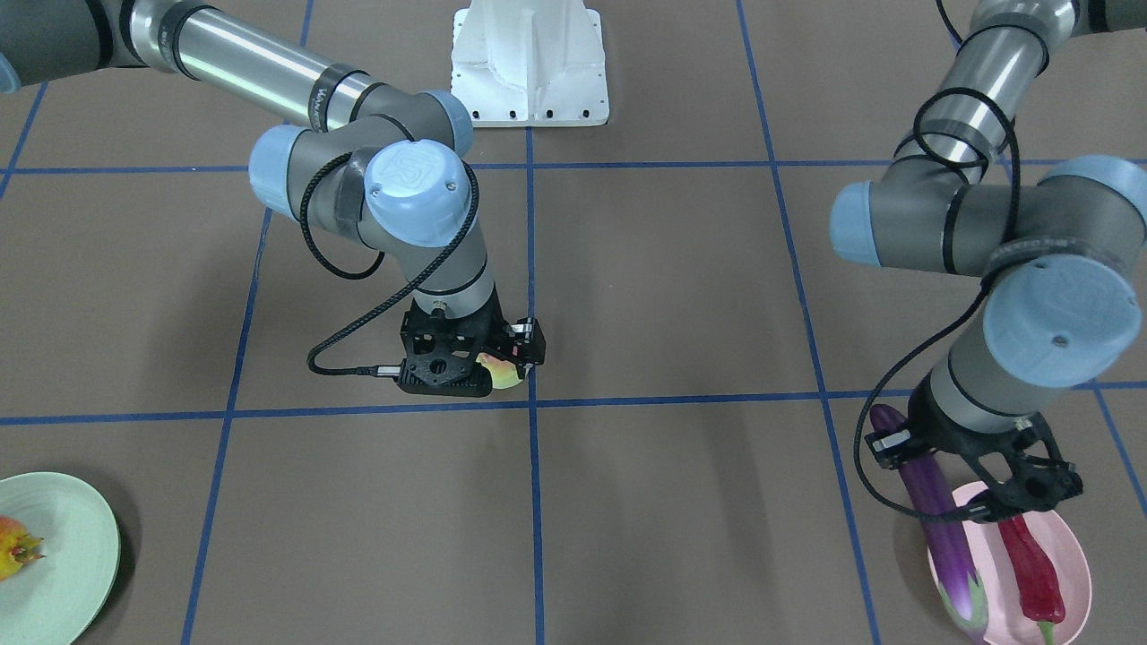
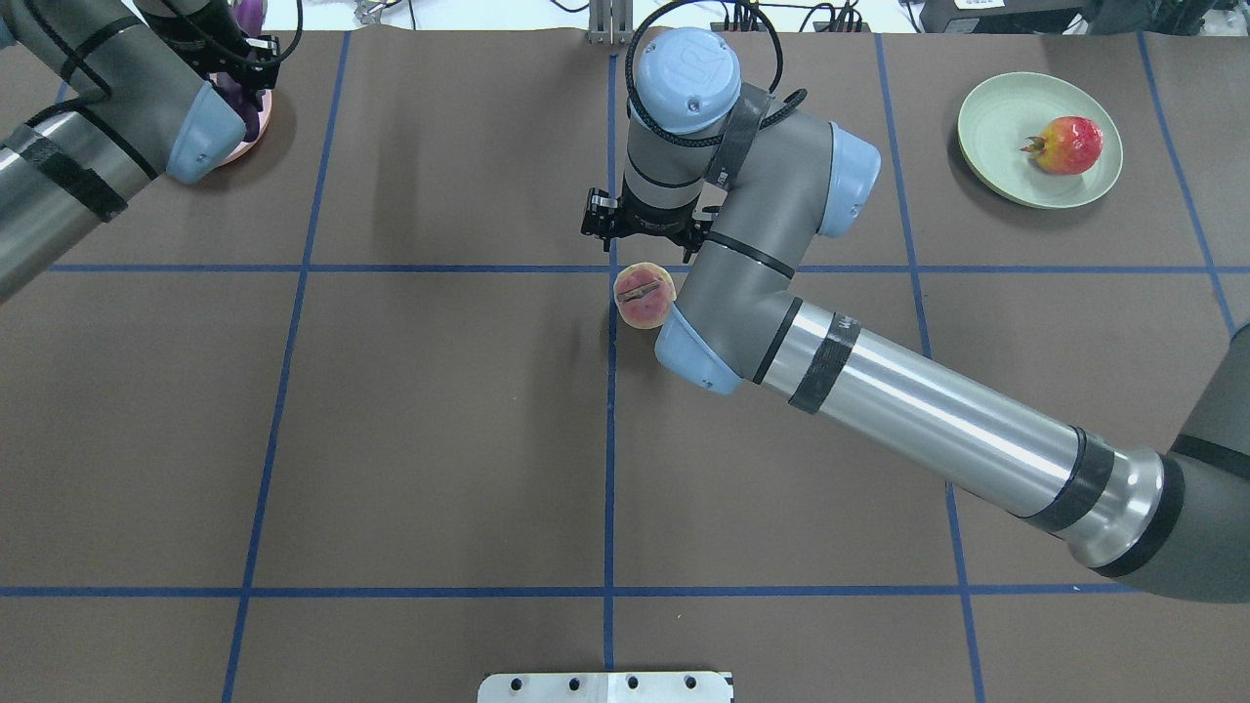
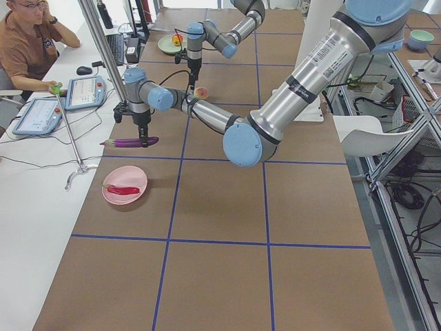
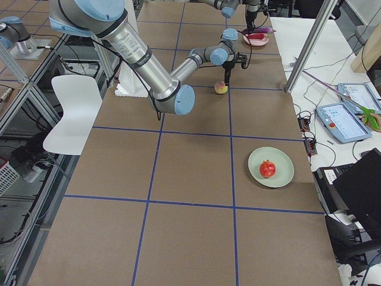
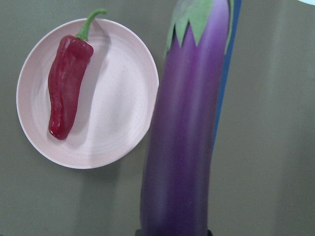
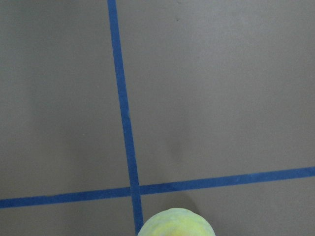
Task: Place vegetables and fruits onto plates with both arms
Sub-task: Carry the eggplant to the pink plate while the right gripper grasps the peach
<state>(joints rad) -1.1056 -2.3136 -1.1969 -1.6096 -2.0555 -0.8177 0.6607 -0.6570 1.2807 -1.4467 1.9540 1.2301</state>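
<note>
Evidently the job was half done: the pomegranate (image 2: 1069, 144) lay on the green plate (image 2: 1006, 117), at the table end farthest from the pink plate (image 5: 123, 98), and the chili (image 5: 68, 88) lay along one side of the pink plate itself. The left gripper (image 3: 142, 136) pinched the eggplant (image 5: 187, 137) near the end away from its cap and held it level in the air just beside the pink plate, not over it. I judged the next move to be a short sideways carry over the bare half of the pink plate, then a lowering and release clear of the chili; being long, it would probably overhang the rim. The right gripper (image 1: 502, 363) was open above the peach (image 2: 645, 296), well apart from the pink plate, near the table's middle; I judged it not yet lifted, with a long carry to the green plate ahead. As for writing, the blue joint cap (image 2: 684, 66) bore a raised emblem that looked like "UR", and the lettering on the left arm's silver tube (image 3: 311, 58) was too small to read
</note>
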